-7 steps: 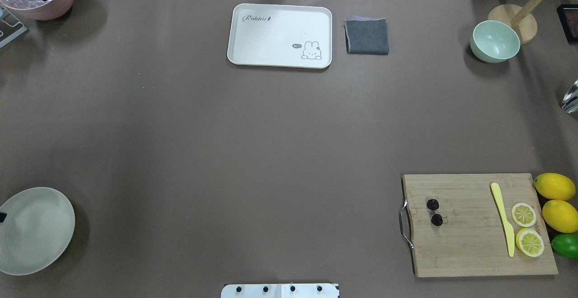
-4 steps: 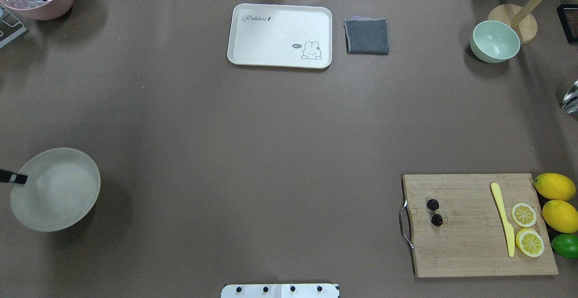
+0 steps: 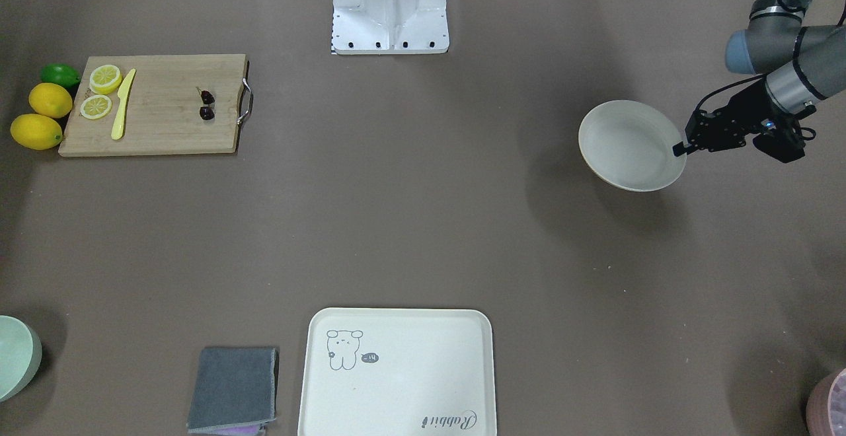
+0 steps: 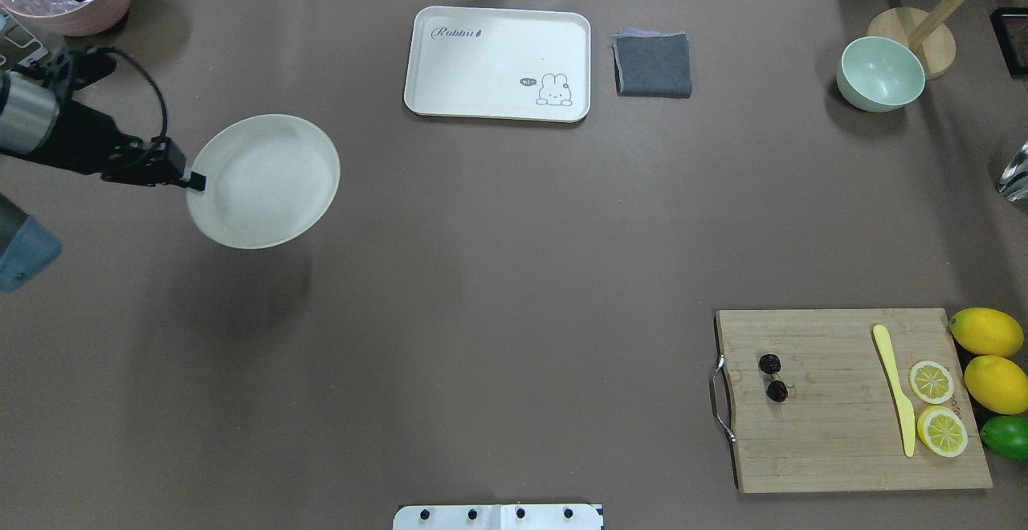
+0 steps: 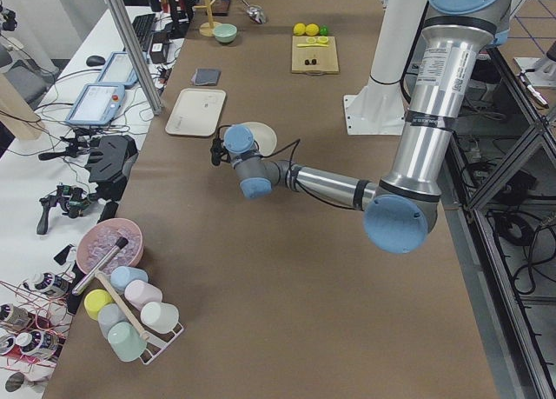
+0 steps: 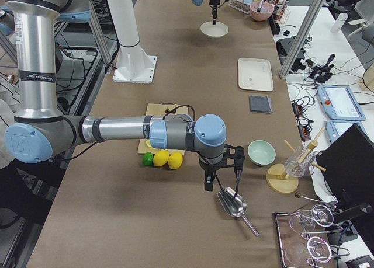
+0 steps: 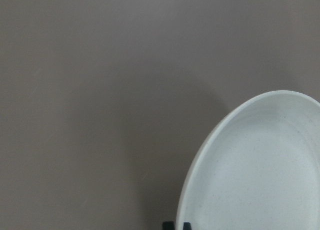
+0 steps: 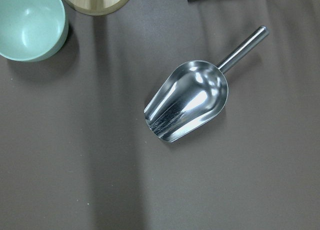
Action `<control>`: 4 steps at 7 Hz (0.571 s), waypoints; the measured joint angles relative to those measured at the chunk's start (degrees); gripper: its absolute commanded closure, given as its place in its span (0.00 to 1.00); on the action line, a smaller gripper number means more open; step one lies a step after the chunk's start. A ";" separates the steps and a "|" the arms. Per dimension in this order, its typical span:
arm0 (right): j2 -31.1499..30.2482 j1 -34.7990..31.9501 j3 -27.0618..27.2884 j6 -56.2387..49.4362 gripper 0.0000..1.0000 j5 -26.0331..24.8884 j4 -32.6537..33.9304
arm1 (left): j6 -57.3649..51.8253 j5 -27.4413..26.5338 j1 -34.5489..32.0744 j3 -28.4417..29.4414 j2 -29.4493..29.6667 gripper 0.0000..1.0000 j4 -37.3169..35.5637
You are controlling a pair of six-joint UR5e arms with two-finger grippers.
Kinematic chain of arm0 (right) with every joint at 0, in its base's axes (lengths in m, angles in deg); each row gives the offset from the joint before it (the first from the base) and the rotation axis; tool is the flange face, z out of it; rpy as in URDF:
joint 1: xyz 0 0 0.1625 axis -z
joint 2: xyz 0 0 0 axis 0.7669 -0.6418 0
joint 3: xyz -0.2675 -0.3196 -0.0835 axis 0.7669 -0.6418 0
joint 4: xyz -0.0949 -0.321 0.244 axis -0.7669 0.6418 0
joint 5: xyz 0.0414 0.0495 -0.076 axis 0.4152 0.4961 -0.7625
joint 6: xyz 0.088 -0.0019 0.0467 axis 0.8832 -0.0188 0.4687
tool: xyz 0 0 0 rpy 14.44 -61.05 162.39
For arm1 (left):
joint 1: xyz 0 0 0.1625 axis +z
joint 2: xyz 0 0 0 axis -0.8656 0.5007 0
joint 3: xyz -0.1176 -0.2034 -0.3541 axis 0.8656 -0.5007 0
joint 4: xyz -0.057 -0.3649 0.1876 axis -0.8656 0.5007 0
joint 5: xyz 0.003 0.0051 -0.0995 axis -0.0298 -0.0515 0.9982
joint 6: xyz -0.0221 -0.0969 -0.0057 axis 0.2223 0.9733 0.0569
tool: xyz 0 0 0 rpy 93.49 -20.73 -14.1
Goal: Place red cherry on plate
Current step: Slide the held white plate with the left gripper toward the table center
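Brown matte sheeting is covering the surface (image 4: 498, 273), stretching bare from the bamboo cutting board (image 4: 835, 442) toward the plate (image 4: 269, 185). We are seeing the red cherry (image 4: 773, 377), two dark glossy balls on thin stems, resting on the board's end nearest that plate. Well apart from the board, the left end effector (image 4: 195, 183) is clamping the round, smooth cream plate's rim, holding it above its shadow. Far from the board, a rounded-corner tray (image 4: 498, 56) is showing "Rabbit". The right end effector (image 6: 208, 185), hovering over a shiny steel scoop (image 8: 187, 102), is apart.
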 measured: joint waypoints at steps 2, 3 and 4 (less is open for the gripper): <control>0.02 0.00 -0.06 -0.18 0.00 -0.05 -0.03 | 8.41 -10.33 9.28 -0.27 7.71 1.00 -3.99; 0.03 0.00 -0.12 -0.23 0.00 -0.06 -0.01 | 10.74 -16.32 14.39 -1.45 10.57 1.00 -7.63; 0.03 0.02 -0.23 -0.26 0.00 -0.06 0.00 | 12.30 -21.05 18.71 -3.36 11.98 1.00 -11.01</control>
